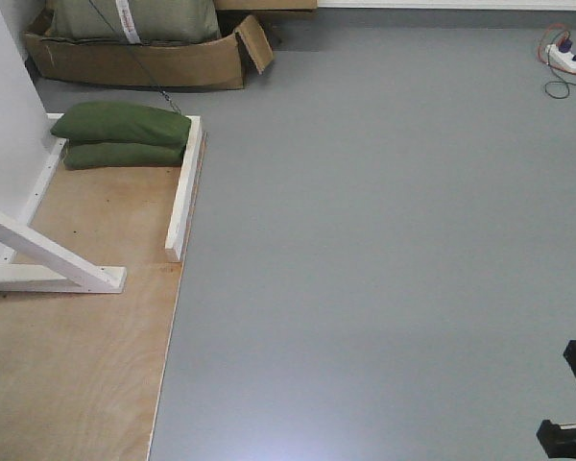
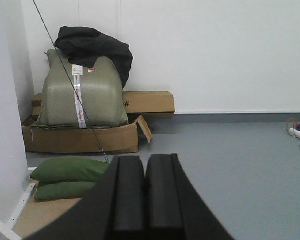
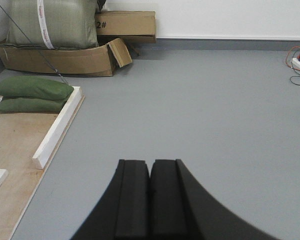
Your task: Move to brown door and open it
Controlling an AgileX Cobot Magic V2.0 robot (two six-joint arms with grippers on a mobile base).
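The brown door shows only as a thin sliver at the lower left edge of the front view. My left gripper (image 2: 145, 161) is shut with its black pads pressed together and nothing between them. It points over grey floor toward the green sandbags and the cardboard box. My right gripper (image 3: 150, 164) is also shut and empty, hanging above bare grey floor. A black part of an arm (image 1: 573, 408) shows at the lower right of the front view.
A plywood base (image 1: 77, 365) with white wooden braces (image 1: 48, 254) and a white rail (image 1: 184, 187) lies at the left, beside a white panel (image 1: 5, 115). Two green sandbags (image 1: 123, 134) rest on it. Behind stand a cardboard box (image 1: 144, 62) and an olive sack (image 2: 82, 92). A power strip (image 1: 568, 60) lies far right.
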